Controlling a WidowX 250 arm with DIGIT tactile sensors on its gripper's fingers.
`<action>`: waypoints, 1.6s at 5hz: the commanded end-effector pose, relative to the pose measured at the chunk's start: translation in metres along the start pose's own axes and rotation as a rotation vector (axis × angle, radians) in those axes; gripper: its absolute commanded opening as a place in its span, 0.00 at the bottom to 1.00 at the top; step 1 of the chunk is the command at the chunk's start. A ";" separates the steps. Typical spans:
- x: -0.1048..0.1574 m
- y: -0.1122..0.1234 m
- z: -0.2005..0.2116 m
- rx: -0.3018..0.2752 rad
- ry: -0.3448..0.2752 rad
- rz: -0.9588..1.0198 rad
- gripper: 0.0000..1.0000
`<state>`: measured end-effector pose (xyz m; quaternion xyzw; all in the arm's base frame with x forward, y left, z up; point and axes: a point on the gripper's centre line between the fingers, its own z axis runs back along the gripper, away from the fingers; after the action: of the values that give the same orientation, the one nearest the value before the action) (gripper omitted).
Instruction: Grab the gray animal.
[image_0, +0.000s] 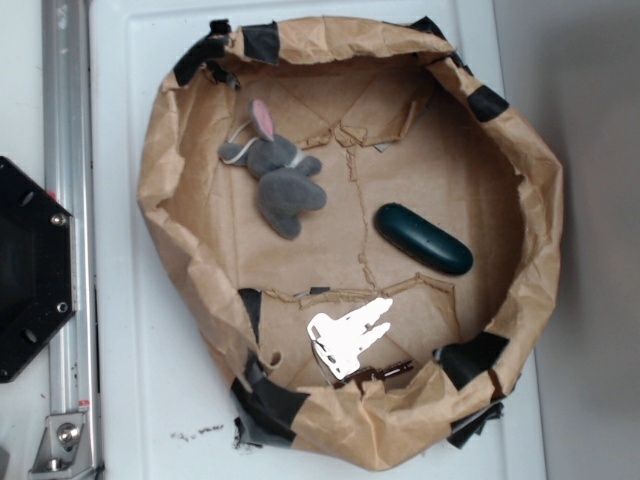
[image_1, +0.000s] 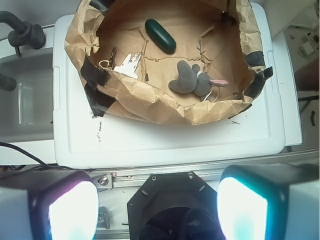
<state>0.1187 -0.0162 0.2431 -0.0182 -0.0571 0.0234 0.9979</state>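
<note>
A crumpled brown paper nest (image_0: 185, 260) sits on the white lid (image_0: 140, 400), its rim patched with black tape (image_0: 262, 40). Three things lie inside. The gray animal (image_0: 275, 175) is a plush bunny on its side on the paper floor, pink-lined ear up by its head, darker body trailing toward the middle. The dark green oval case (image_0: 423, 238) lies well apart from it across the floor. A bright white flat piece (image_0: 348, 333) rests near the rim, with something small and dark brown (image_0: 378, 373) just beside it; what either is, hard to say.

Over to the wrist camera: the gripper (image_1: 155, 207) fills the bottom of the shot, two pale glowing fingers (image_1: 72, 212) set wide apart with the black mount between them, nothing held. It hangs outside the nest, short of the near rim. From the gripper, the bunny (image_1: 192, 80) lies ahead and a little to its right, just past the near paper wall (image_1: 150, 102). The case (image_1: 160, 35) is farther ahead, near the back. The white piece (image_1: 127, 65) is ahead to the left.

The exterior view shows no gripper at all, only a black plate (image_0: 30, 270) and a metal rail (image_0: 68, 200) at its edge. The wrist view alone shows the gray sink (image_1: 25, 95) off to the side.
</note>
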 end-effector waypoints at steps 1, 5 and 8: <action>0.000 0.000 0.000 0.000 0.000 0.000 1.00; 0.117 0.051 -0.135 -0.062 -0.039 -0.443 1.00; 0.105 0.033 -0.234 0.184 0.095 -0.665 1.00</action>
<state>0.2420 0.0222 0.0174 0.0848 0.0061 -0.2845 0.9549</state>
